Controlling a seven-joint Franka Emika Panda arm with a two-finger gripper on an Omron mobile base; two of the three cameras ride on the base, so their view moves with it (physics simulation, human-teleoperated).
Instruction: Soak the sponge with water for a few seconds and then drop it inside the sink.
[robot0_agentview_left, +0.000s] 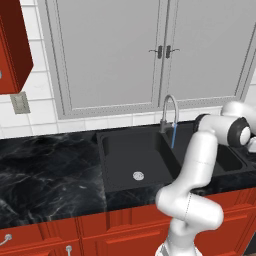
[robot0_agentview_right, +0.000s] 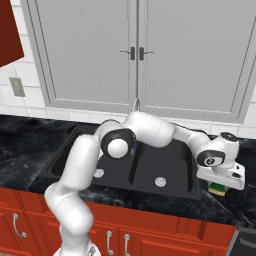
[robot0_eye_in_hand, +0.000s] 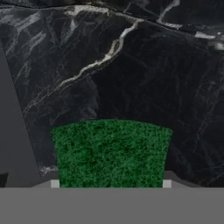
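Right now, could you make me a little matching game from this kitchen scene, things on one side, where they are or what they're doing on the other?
Things:
1. sponge
2. water
3. sink
4. end effector

Descriptions:
A. thin blue stream falling from the faucet
B. black double basin set into the countertop
C. shut on something over the countertop, right of the basins
D. green scrub side facing the hand camera, gripped between the finger tips

Pairs: 1-D, 2-A, 3-B, 4-C

The sponge (robot0_eye_in_hand: 111, 153), green scrub side up, sits clamped in the hand (robot0_agentview_right: 218, 186); the black sink (robot0_agentview_right: 167, 170) and thin blue water (robot0_agentview_left: 174, 136) lie beside it.
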